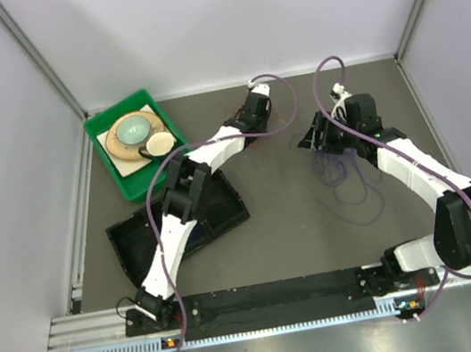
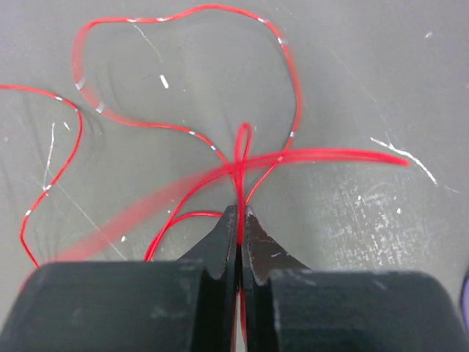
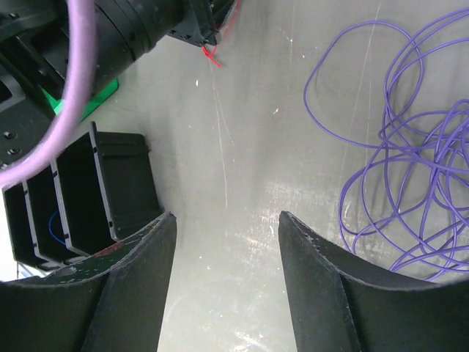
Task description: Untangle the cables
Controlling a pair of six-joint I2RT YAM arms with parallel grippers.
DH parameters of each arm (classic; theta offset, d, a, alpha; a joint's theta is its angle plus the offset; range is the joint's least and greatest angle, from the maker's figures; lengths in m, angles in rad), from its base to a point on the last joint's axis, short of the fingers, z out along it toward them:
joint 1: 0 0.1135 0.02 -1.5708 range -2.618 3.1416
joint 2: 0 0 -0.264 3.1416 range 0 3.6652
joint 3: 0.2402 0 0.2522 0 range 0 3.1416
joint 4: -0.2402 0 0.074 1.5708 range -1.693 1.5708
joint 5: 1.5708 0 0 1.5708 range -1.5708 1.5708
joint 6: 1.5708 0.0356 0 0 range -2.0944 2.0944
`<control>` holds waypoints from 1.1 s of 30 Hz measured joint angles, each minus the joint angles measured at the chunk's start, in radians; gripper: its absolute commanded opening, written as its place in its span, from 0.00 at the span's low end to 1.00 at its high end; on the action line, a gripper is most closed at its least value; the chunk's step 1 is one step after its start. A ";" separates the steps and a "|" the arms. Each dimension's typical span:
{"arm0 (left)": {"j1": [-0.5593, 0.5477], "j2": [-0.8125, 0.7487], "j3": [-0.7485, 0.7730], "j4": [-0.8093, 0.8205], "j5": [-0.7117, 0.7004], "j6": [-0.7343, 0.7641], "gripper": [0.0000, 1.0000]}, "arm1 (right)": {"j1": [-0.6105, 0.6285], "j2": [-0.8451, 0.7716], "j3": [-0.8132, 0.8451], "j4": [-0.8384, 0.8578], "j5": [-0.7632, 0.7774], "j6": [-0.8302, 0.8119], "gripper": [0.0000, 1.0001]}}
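Observation:
My left gripper (image 2: 239, 211) is shut on a thin red cable (image 2: 239, 158), which spreads in loose, crossing loops over the grey table ahead of it. From above, this gripper (image 1: 255, 93) is at the back middle of the table. My right gripper (image 3: 226, 216) is open and empty, hovering over bare table. A tangle of thin purple cable (image 3: 438, 158) lies just to its right. From above, the right gripper (image 1: 315, 137) is at the left edge of the purple cable (image 1: 344, 178). A thin blue wire (image 3: 55, 224) lies in a black tray compartment.
A black compartment tray (image 1: 222, 205) lies under the left arm. A green bin (image 1: 94, 127) holding a plate and bowl stands at the back left. Grey walls close in the table on three sides. The left arm's wrist (image 3: 146, 29) shows at the top left of the right wrist view.

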 measured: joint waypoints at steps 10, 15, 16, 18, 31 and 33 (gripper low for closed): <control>0.042 -0.133 -0.095 -0.134 0.053 -0.046 0.00 | -0.023 -0.053 0.000 -0.031 0.020 -0.008 0.57; 0.084 -0.394 -0.169 -0.183 0.108 -0.060 0.00 | -0.032 -0.137 0.000 -0.030 0.035 -0.008 0.58; 0.093 -0.461 -0.176 -0.182 0.122 -0.069 0.00 | -0.032 -0.153 0.000 -0.027 0.034 -0.007 0.58; 0.114 -0.590 -0.196 -0.170 0.149 -0.081 0.00 | -0.032 -0.165 0.000 -0.016 0.021 -0.006 0.58; 0.192 -1.138 -0.149 -0.246 0.187 -0.075 0.00 | 0.052 -0.078 0.008 0.015 -0.025 0.002 0.63; 0.192 -1.169 -0.130 -0.270 0.180 -0.071 0.00 | 0.061 -0.027 0.024 0.014 -0.047 0.012 0.62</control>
